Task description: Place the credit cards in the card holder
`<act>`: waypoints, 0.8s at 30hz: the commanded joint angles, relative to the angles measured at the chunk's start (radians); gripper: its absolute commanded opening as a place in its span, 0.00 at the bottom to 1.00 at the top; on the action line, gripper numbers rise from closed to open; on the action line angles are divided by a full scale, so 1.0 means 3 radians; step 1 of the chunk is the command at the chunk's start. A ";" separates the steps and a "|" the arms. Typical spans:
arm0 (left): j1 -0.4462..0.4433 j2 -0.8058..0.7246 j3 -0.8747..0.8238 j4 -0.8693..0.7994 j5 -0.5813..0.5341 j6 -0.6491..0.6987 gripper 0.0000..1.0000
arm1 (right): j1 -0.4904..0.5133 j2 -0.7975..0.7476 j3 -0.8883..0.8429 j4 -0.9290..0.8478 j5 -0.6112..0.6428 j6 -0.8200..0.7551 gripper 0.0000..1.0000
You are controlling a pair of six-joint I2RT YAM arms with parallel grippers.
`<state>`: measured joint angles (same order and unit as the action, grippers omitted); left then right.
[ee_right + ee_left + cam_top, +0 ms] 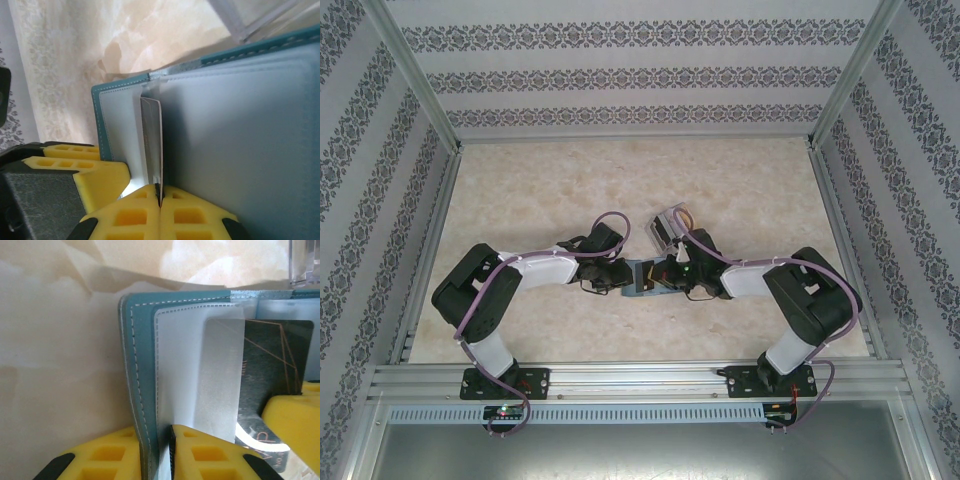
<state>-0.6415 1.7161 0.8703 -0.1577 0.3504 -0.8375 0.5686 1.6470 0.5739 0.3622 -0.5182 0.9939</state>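
Observation:
The teal card holder [642, 279] lies open at the table's middle, between both grippers. My left gripper [160, 434] is part open around its teal cover [142, 365], beside the pale lining and a clear pocket [220, 370]. A dark grey credit card [274, 360] with thin gold lines is partly slid behind that pocket. My right gripper [159, 190] is shut on this card [152, 135], seen edge-on against the holder's pale lining [240, 145]. From above, the left gripper [620, 277] and right gripper [672, 281] nearly touch over the holder.
A small clear box [668, 224] with something tan in it stands just behind the right gripper; its corner [305, 260] also appears past the holder. In the right wrist view the left gripper's yellow fingers [75, 170] sit close at left. Patterned walls enclose the marble-look tabletop [540, 190].

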 commanded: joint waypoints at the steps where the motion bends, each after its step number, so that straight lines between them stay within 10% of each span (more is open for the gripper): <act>1: -0.0020 0.0056 0.0028 -0.0169 -0.0108 0.0071 0.21 | 0.0124 0.0109 0.0120 -0.0354 0.0140 -0.0184 0.01; 24: -0.0018 0.0027 -0.0012 -0.0172 -0.0145 0.0077 0.24 | 0.0220 -0.0085 0.0633 -0.1515 0.0633 -0.0633 0.28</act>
<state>-0.6418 1.7157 0.8734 -0.1577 0.3496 -0.8337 0.6201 1.6314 0.7330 0.0059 -0.3840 0.8383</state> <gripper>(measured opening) 0.244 0.279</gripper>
